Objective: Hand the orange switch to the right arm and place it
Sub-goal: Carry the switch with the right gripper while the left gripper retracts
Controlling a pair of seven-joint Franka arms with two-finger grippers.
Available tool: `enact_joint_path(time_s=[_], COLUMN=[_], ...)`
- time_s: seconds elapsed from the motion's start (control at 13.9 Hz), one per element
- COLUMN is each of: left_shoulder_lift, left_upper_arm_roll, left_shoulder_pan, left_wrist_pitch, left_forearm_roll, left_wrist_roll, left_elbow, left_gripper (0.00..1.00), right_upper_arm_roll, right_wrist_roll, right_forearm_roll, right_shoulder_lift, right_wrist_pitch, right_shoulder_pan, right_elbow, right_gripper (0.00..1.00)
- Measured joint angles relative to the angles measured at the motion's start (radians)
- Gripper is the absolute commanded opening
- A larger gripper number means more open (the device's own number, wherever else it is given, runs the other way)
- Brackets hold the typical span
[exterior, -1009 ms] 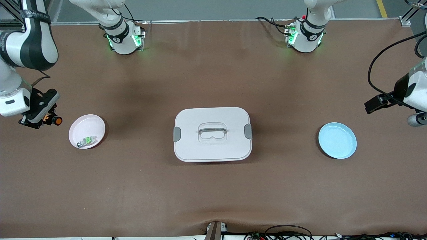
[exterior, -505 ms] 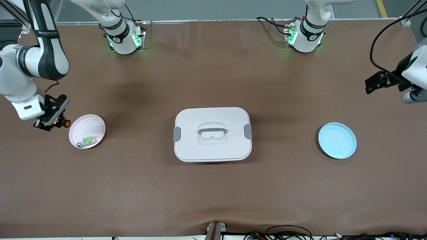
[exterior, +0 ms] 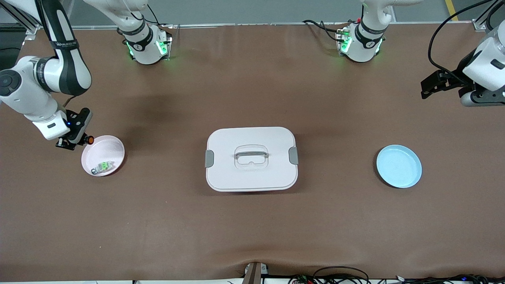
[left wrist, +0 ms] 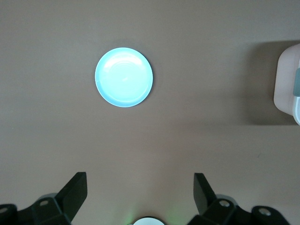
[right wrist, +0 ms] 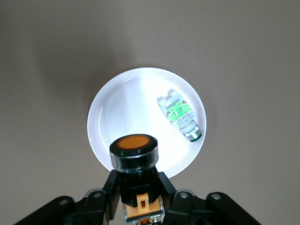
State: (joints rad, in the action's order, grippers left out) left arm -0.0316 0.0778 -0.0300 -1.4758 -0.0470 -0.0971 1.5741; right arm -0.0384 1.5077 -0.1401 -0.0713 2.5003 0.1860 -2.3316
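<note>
about midway between front and back, toward the right arm's end of the surface (exterior: 252, 228), the pink plate (exterior: 114, 145) holds a grey-and-clear part (exterior: 103, 167), so it looks like the drop spot. over its rim the right gripper (exterior: 81, 139) is clamped on the orange switch (right wrist: 135, 151), seemingly to set it down. the left gripper (left wrist: 140, 185), jaws apart and empty, waits above the surface near the blue plate (exterior: 399, 166).

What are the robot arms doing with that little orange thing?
The right claw is shut on the small black cylinder with an orange end, the orange switch, over the edge of the pale pink plate. That plate holds a small grey-and-clear part with a green mark. The left claw waits open, above the round light blue plate.
</note>
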Motion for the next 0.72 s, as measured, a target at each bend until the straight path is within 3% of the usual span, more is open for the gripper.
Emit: enact_joint_path(time_s=[0.36, 0.72], left_shoulder_lift=[-0.022, -0.023], left_upper_arm_roll=[-0.002, -0.002], left_shoulder_pan=[0.002, 0.002], left_wrist_pitch=[0.000, 0.000], left_forearm_roll=[0.000, 0.003], left_wrist_roll=[0.000, 0.000], left_elbow=[0.003, 0.003], left_gripper=[1.00, 1.00], right_upper_arm_roll=[0.000, 0.001], right_wrist_roll=[0.019, 0.019], right_forearm_roll=[-0.002, -0.005], right_shoulder_lift=[-0.063, -0.135], right_wrist_pitch=[0.155, 0.206], right_shoulder_pan=[0.035, 0.035], right_elbow=[-0.053, -0.063], right_gripper=[0.06, 0.06])
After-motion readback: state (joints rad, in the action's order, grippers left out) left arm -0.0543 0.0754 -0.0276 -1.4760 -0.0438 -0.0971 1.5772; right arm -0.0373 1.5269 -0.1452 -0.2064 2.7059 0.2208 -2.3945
